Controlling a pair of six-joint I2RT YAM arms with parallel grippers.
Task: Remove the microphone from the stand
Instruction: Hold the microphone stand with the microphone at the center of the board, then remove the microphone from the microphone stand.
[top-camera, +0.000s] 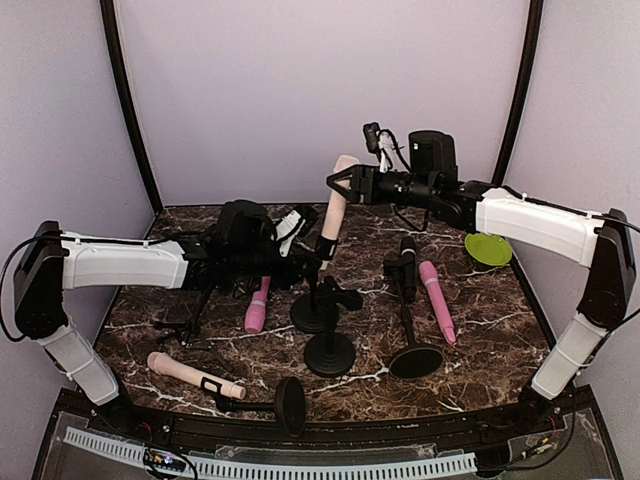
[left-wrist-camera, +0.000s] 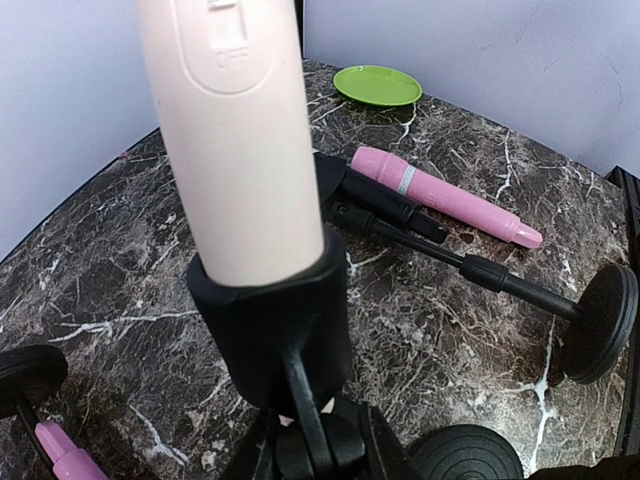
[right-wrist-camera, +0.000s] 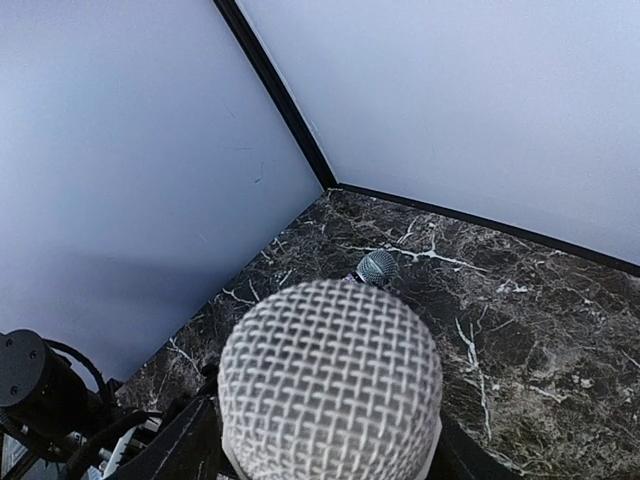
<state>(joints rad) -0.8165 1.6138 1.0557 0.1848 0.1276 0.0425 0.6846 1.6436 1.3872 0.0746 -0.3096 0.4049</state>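
A pale cream microphone stands tilted in the black clip of its stand at the table's middle. Its body fills the left wrist view, seated in the clip. My left gripper is shut on the stand's joint just under the clip, a dark finger on each side. My right gripper is at the microphone's top. Its fingers are open on either side of the mesh head.
A pink microphone lies left of the stand and another lies to the right, beside a black microphone on a toppled stand. A cream microphone in a fallen stand lies at the front left. A green plate sits far right.
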